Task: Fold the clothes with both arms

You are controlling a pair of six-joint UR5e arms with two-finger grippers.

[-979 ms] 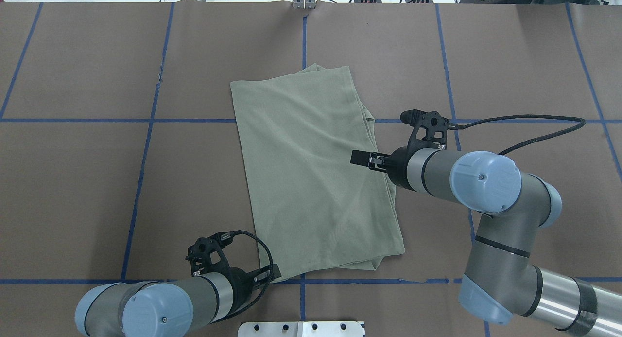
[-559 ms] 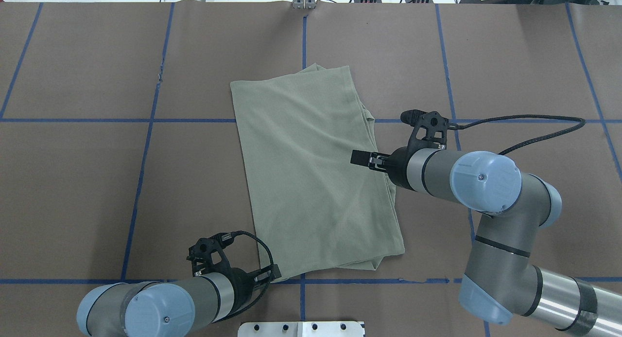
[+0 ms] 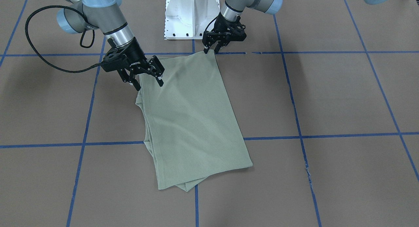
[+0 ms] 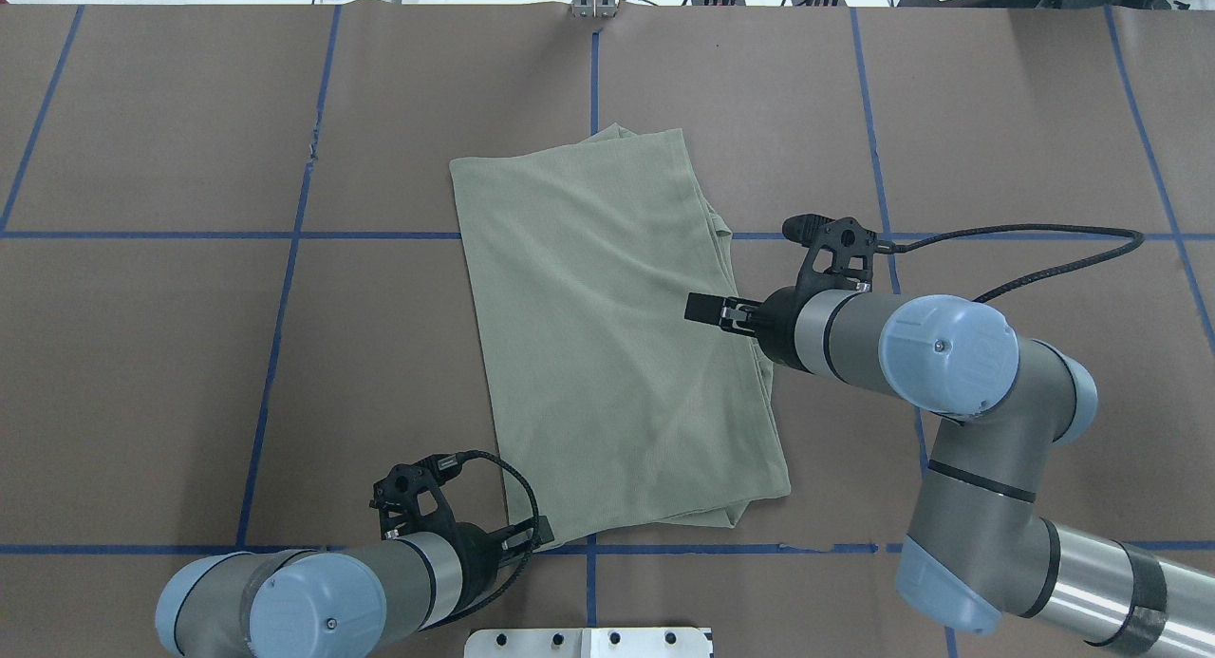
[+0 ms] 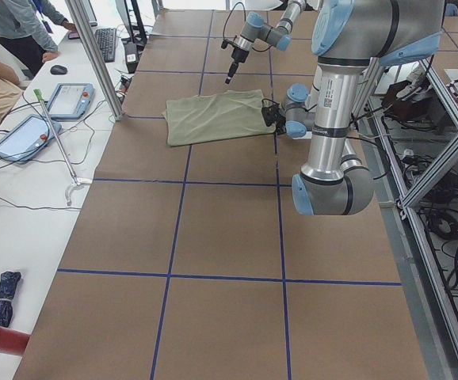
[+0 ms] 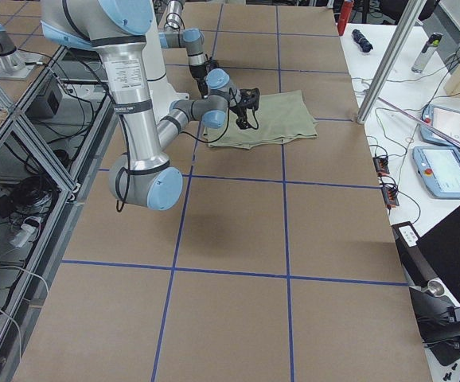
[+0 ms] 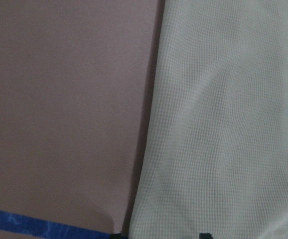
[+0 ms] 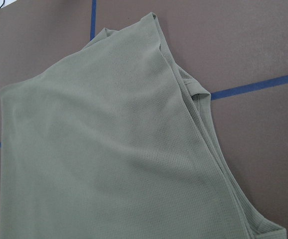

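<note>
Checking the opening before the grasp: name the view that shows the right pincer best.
The exterior front-facing view: the right pincer shows both fingers spread over the shirt's edge. Overhead shows only one finger; side views show it tiny; its wrist camera shows the shirt and table.

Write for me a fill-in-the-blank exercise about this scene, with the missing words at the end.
1. The sage-green shirt lies folded on a brown table marked with ____ tape lines.
2. The right gripper hangs over the shirt's side edge with its jaws ____.
3. The left gripper is at a ____ of the shirt, near the white pedestal base.
Missing words: blue; open; corner.
</note>
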